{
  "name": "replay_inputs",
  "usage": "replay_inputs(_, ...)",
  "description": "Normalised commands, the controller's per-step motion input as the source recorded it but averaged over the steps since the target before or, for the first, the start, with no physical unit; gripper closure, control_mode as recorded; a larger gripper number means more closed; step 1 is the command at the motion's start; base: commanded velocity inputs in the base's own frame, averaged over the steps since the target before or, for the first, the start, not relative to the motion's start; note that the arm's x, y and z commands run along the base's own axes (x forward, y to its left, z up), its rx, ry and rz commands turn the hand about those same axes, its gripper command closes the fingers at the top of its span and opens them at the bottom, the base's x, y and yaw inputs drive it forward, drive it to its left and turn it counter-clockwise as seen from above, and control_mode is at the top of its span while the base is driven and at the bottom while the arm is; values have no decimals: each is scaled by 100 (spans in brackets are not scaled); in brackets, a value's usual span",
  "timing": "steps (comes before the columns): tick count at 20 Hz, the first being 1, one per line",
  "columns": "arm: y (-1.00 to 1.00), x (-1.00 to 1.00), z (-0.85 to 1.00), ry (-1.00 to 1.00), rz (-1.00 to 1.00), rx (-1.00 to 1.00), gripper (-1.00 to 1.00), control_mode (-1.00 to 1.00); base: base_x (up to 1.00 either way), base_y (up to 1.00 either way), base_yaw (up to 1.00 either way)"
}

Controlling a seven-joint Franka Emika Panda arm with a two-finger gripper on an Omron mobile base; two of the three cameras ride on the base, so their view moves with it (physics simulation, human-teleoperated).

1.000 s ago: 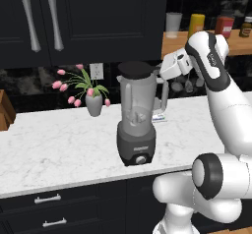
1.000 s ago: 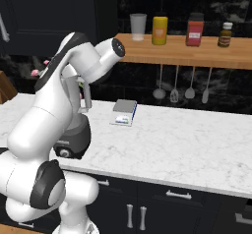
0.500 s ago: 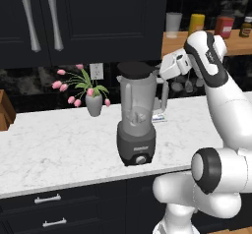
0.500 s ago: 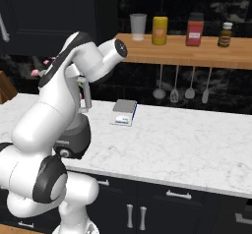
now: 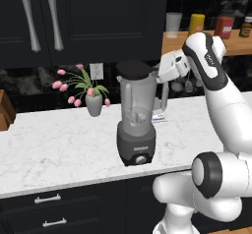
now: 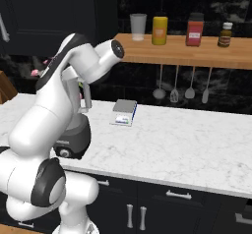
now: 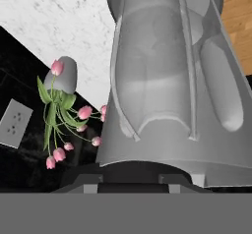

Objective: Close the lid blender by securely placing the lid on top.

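On the marble counter [image 5: 59, 144] stood the blender [image 5: 137, 125], its tall translucent grey jar on a dark base with a front knob. Capping the jar was the lid [image 5: 134, 70], a flat black disc, with the gripper [image 5: 158, 73] at its 3 o'clock, jaws closed on the lid's edge.

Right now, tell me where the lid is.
In the left base view the lid sits at the mouth of the blender jar, left of the gripper, which is shut on its edge, and right of the tulip vase.

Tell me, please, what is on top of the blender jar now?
The black lid sits on the mouth of the blender. The gripper is at its right edge. The lid hides the jar's rim, so its seating cannot be seen.
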Motion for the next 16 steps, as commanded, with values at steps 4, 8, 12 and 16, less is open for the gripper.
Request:
replay_inputs(4,16,-21,0,-11,0,0,100,-100,0,0,0)
replay_inputs(8,3,-10,0,-6,0,0,100,-100,0,0,0)
replay_inputs(12,0,0,0,0,0,0,100,-100,0,0,0)
replay_inputs(16,0,0,0,0,0,0,100,-100,0,0,0)
